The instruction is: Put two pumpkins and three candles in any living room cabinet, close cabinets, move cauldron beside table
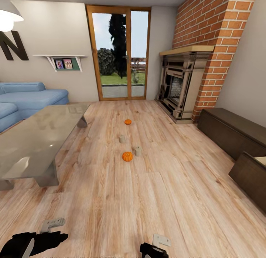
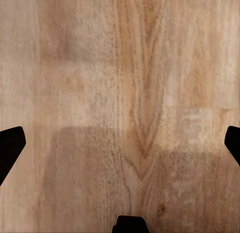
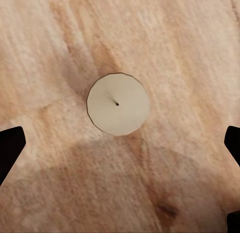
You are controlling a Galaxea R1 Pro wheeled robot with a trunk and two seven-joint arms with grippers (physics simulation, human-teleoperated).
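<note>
My right fingers [image 3: 11,148] spread wide, nothing between them, a candle [image 3: 118,103] on the floorboards [image 3: 190,53] straight below, seen end-on. Left fingers [image 2: 11,148] equally wide over bare planks. Ahead on the floor: near pumpkin [image 1: 127,156] just beside a candle [image 1: 138,151], another candle [image 1: 122,138], far pumpkin [image 1: 128,121]. Glass table [image 1: 33,143] left, dark cabinet [image 1: 231,130] right.

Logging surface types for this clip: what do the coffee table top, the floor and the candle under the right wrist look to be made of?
The table top looks like grey-tinted glass, glossy, with soft reflections across it. The floor looks like light wood planks with a matte finish: grain lines and board seams show. The candle looks like pale beige wax, smooth and dull, with a small dark wick at its centre; the material itself is a guess.
</note>
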